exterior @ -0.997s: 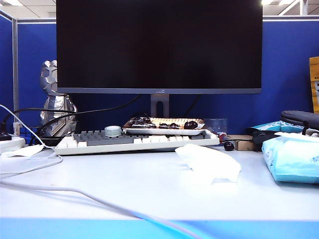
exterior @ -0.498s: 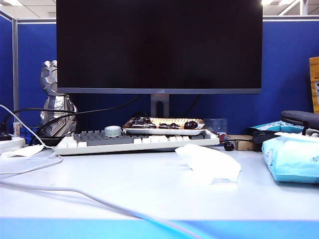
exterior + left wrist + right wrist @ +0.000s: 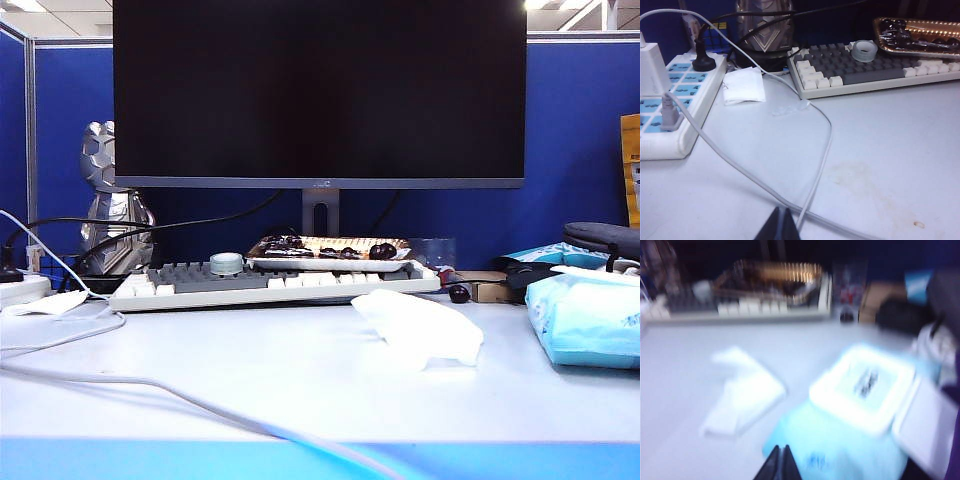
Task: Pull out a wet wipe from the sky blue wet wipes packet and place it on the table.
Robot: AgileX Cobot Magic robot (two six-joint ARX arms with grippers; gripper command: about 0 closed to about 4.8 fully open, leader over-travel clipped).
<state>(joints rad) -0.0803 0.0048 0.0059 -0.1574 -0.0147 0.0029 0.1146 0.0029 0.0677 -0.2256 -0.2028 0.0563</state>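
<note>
The thin, wrinkled white wet wipe (image 3: 418,326) was seen lying crumpled on the wide, pale grey-white table (image 3: 250,370), just in front of the grey and white keyboard (image 3: 270,283) and near the soft, sky blue wet wipes packet (image 3: 585,320) at the right of the exterior view. The two were apart, not touching. In the blurred right wrist view the wipe (image 3: 742,392) was laid flat beside the packet (image 3: 840,440), whose white flip lid (image 3: 927,425) was swung open. The right gripper (image 3: 780,465) was held above the packet with its dark tips pressed together, nothing between them. The left gripper (image 3: 781,226) was found hanging over the other side of the table, its tips likewise drawn together and empty, just above a thin white cable (image 3: 755,175) that was looped across the top. A white power strip (image 3: 670,105) and a small flat white scrap (image 3: 743,86) were seen beyond it, near the keyboard's end. Neither arm was visible in the exterior view.
</note>
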